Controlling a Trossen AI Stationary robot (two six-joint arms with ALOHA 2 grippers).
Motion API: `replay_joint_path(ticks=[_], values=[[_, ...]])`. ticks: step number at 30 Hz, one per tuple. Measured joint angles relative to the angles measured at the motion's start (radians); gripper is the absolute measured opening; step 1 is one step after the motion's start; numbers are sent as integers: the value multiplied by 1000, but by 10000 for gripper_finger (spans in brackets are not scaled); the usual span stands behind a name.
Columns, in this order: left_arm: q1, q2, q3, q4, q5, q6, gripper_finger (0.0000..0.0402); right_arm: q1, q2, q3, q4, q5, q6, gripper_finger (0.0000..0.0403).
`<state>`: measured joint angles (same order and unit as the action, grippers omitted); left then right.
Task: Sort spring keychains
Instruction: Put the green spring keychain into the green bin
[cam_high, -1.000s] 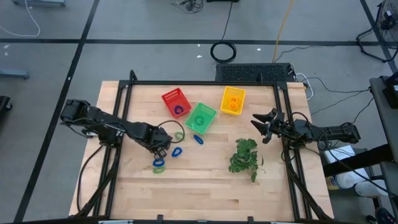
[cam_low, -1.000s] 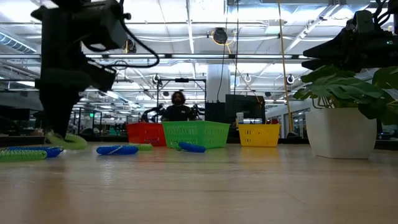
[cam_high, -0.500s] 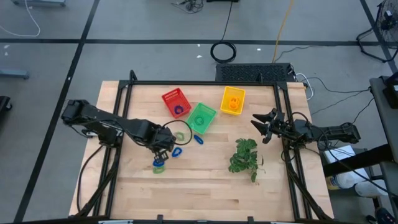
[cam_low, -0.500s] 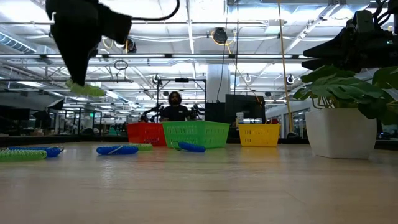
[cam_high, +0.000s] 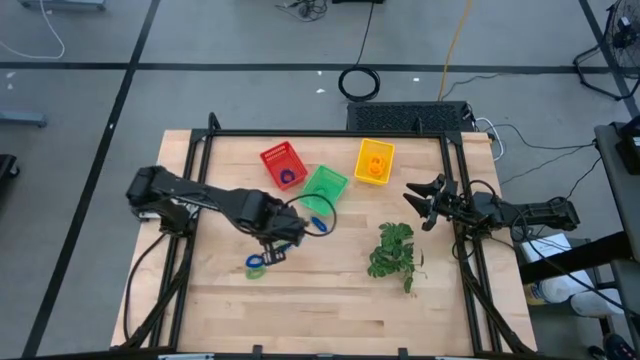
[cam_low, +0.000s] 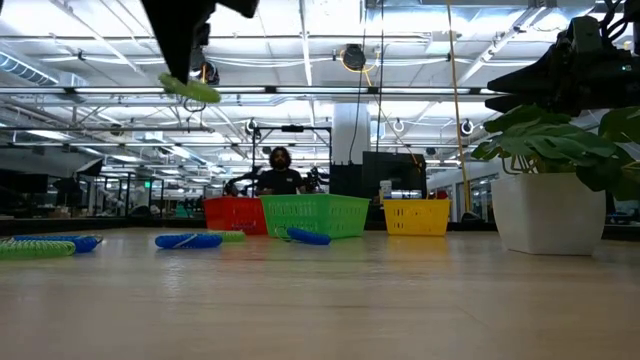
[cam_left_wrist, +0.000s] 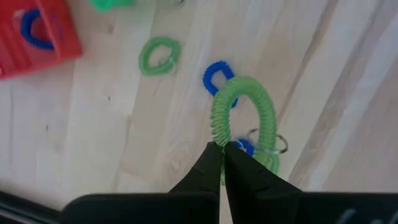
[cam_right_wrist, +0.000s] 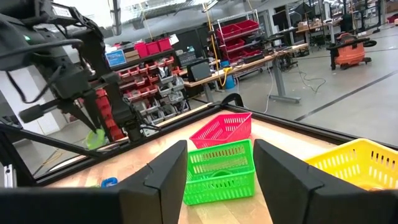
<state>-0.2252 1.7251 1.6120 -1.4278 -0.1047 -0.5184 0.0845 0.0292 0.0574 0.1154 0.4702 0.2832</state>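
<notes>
High view: we see a light wooden table (cam_high: 330, 300) with a black frame, standing on a grey floor marked with dark lines; a coiled black cable (cam_high: 359, 82) lies on the floor beyond it. We take the green basket (cam_high: 325, 186) as our landmark. The red basket (cam_high: 283, 165) sits just beside it on the left arm's side, the yellow basket (cam_high: 374, 161) near it on the right arm's side. The left gripper (cam_high: 283, 236) hangs forward and to the left of the green basket, above the table. A blue spring keychain (cam_high: 319, 223) lies at the basket's front edge, and a blue and green pair (cam_high: 256, 265) lies farther forward. A leafy plant stands well apart, toward the right arm. The right gripper (cam_high: 422, 203) waits beyond the plant, fingers spread and empty.

Low view: the left gripper (cam_low: 185, 75) is high above the table, clenched on a green spring keychain (cam_low: 190, 89). Blue keychains (cam_low: 188, 240) lie on the wood near the green basket (cam_low: 314, 214). A person (cam_low: 279, 172) sits behind the baskets in a large hall with ceiling lights. A white pot (cam_low: 545, 208) stands well to the side.

Left wrist view: the fingers (cam_left_wrist: 214, 168) are pinched on the green coil (cam_left_wrist: 242, 112); below lie a green loop (cam_left_wrist: 159, 55), a blue loop (cam_left_wrist: 214, 74) and the red basket (cam_left_wrist: 37, 34).

Right wrist view: the spread fingers (cam_right_wrist: 168, 174) frame the green basket (cam_right_wrist: 217, 169); shelving and workbenches fill the room behind.
</notes>
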Motion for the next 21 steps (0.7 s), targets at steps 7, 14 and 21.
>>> replay_joint_path(ticks=[7,14,21], values=[[29,116,175,-26,0,103,4,0,0,0,0,0,0,171],[111,175,265,-21,-5,181,4,0,0,0,0,0,0,171],[192,189,284,21,-8,266,4,0,0,0,0,0,0,171]])
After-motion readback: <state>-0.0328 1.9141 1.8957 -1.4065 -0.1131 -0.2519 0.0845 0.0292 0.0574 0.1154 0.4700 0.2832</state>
